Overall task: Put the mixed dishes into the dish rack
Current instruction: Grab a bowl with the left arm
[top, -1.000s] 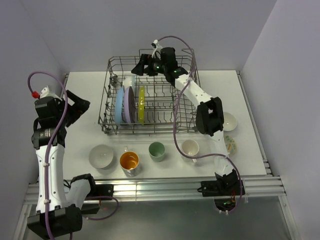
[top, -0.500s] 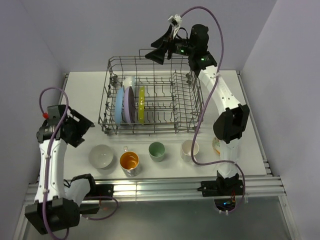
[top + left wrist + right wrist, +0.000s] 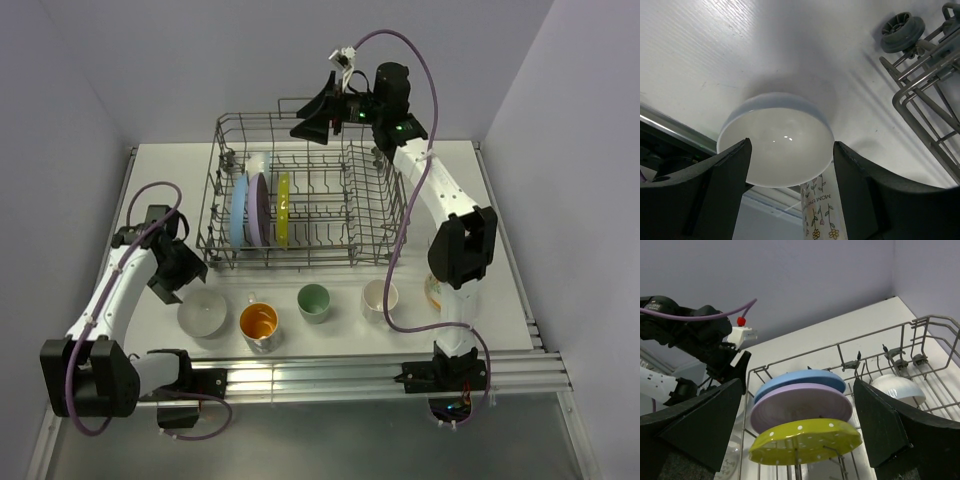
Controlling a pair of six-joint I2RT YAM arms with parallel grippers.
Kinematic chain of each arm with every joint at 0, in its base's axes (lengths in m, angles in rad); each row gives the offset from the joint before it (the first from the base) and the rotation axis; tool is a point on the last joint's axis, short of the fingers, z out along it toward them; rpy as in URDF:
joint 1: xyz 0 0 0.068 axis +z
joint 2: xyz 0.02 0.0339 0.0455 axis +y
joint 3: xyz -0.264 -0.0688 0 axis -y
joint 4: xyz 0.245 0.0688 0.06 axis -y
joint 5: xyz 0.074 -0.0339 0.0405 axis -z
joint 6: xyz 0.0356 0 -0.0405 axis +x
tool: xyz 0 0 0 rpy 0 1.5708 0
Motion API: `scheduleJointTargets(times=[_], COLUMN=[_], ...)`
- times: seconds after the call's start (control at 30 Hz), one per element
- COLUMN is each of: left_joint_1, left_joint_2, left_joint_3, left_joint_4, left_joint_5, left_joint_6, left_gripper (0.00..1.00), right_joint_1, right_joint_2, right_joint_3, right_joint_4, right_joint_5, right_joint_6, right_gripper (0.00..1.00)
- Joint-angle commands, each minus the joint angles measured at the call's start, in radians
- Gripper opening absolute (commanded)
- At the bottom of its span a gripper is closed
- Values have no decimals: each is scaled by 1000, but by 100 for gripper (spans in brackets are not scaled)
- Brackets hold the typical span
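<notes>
The large rectangular grey wire dish rack sits at 12 o'clock on the white tabletop. Three plates stand on edge between its tines, toward its 9 o'clock side. They are a round blue plate, a round lavender plate just beside it, and a yellow-green plate with white dots a little further toward 3 o'clock. A small white bowl rests in the rack at 12 o'clock of the plates.

At 6 o'clock of the rack a row of dishes stands on the tabletop. From 9 to 3 o'clock these are a wide white bowl, a cup with an orange inside, a pale green cup and a white mug. All are upright and apart from each other. A floral-patterned bowl lies at 3 o'clock of the mug, mostly hidden behind the right arm.

The left hand hangs at 10 o'clock of the wide white bowl, just beside its rim. In the wrist view its fingers are spread with the bowl showing between them. The hand is released and grasps nothing, though I cannot tell whether the fingers touch the bowl. The right hand hovers above the rack's 12 o'clock edge, fingers wide apart, released and holding nothing.
</notes>
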Motion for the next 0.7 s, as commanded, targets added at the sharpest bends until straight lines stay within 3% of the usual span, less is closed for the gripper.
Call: scheduleJointTargets(times=[0.0,0.2,0.3,0.53,0.67], left_joint_1=[-10,-8,-7,13,17], left_joint_2=[-54,-147,-181,-124,-132], left_joint_3=[28,-67,-86,-15,23], left_joint_4=[-27,-7,5,-44,2], left_joint_5=[-59,37,71,-6,-1], left_joint_6=[-20,35,78,259,284], left_gripper=[73,73,79,84,83], right_joint_1=[-14,-26,-37,-67,-87], right_joint_2=[-44,-43,-35,-11,-1], right_joint_3=[-9,-46,-65,-97,-111], right_joint_4=[74,155,236,441,530], right_joint_5=[-31,-48,-56,-79,-88], right_joint_6=[44,130,212,406,484], right_gripper=[100,100,100,100,100])
